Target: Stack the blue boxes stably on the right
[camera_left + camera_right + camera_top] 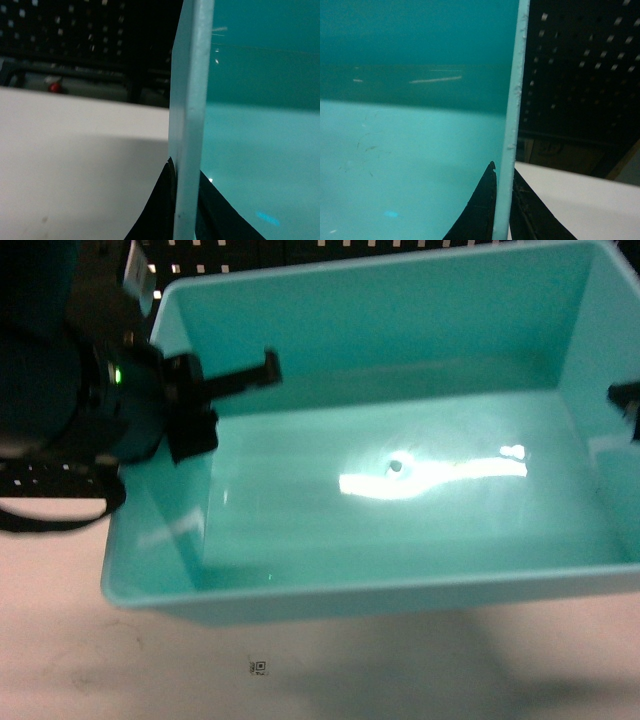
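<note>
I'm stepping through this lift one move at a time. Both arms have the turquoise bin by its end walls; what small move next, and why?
Probably a quick lift further up. The left gripper and right gripper each pinch a wall of the turquoise bin, whose shadow suggests it is off the table. No second bin shows.

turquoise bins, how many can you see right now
1. The turquoise bin fills the head view above the table, its left wall clamped by the left claw and its right wall by the right claw. Others may lie hidden beneath or outside the frame.
</note>
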### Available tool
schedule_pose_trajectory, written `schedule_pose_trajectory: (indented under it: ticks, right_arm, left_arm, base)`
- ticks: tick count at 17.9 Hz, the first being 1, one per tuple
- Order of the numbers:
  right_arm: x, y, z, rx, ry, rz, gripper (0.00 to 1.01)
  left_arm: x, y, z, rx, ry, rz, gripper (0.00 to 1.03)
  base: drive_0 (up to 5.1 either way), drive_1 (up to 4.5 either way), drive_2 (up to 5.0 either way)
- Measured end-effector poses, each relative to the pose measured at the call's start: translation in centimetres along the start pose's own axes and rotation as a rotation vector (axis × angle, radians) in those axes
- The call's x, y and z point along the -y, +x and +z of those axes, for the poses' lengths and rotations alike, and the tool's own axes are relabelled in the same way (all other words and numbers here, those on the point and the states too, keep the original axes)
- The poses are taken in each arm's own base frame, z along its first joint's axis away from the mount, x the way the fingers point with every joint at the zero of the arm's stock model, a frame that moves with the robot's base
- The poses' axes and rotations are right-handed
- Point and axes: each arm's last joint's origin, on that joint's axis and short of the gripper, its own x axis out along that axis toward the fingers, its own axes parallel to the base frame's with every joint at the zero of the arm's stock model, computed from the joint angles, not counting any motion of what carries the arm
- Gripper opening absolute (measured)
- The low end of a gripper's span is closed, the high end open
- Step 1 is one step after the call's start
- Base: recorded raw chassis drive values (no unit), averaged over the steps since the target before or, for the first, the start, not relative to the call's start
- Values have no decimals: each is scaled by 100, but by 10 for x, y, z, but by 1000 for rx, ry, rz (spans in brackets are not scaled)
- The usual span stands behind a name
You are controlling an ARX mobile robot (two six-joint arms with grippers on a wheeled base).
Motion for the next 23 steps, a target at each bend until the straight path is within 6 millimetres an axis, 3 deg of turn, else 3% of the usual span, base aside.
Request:
schedule_pose_trajectory:
  ticks: [4, 7, 10, 23]
  right_arm:
    - [3, -27, 64, 179, 13, -18, 7]
    - [2, -55, 107, 340, 5, -22, 7]
    - [2, -68, 119, 394, 7, -36, 7]
    - [3, -69, 119, 398, 28, -37, 7]
  left_arm:
    - [19, -34, 52, 200, 43, -97, 8]
    - [34, -74, 86, 392, 94, -140, 8]
    - [39, -83, 96, 489, 136, -176, 8]
    - [43, -89, 91, 565, 204, -171, 8]
  base:
    - [0, 0, 0]
    - [0, 0, 0]
    - [0, 0, 0]
    - [-124, -124, -124]
